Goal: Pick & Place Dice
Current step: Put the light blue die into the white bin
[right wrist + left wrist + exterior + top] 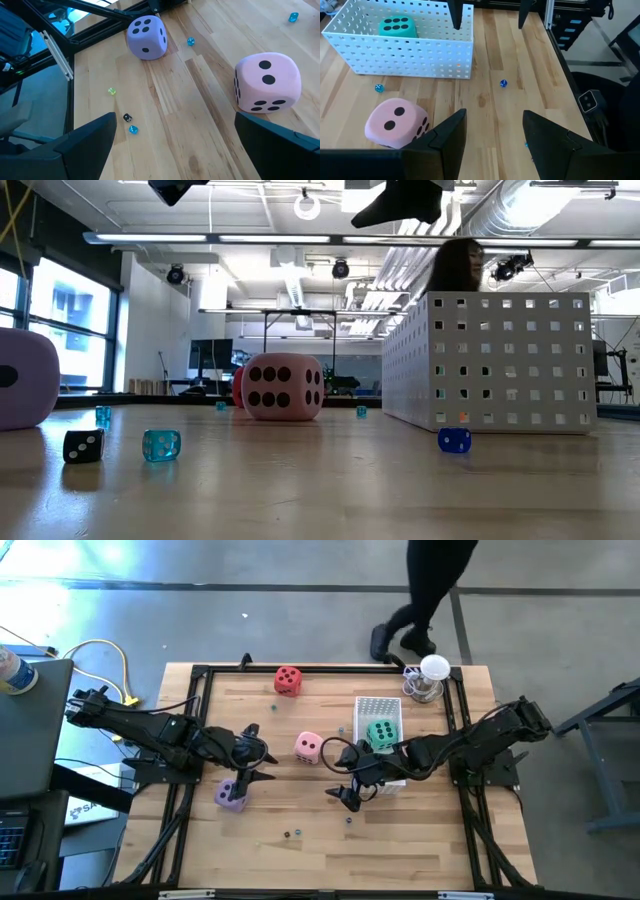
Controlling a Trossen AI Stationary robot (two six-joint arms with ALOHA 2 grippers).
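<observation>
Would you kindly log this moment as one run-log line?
green die: in white basket | pink die, purple die, red die: on table | left gripper, right gripper: fingers open, empty

Both arms are being held high over the table, reaching inward toward each other. The left gripper (pixel 262 762) is being kept partly open and empty; the right gripper (pixel 347 797) is being held wide apart, empty.

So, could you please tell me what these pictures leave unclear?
- Red die: in the low view almost wholly hidden behind the pink die.
- Green die: in the low view hidden by the basket wall.
- Purple die: cut off by the low view's edge.
- Tiny bead: pips too small to read.
</observation>
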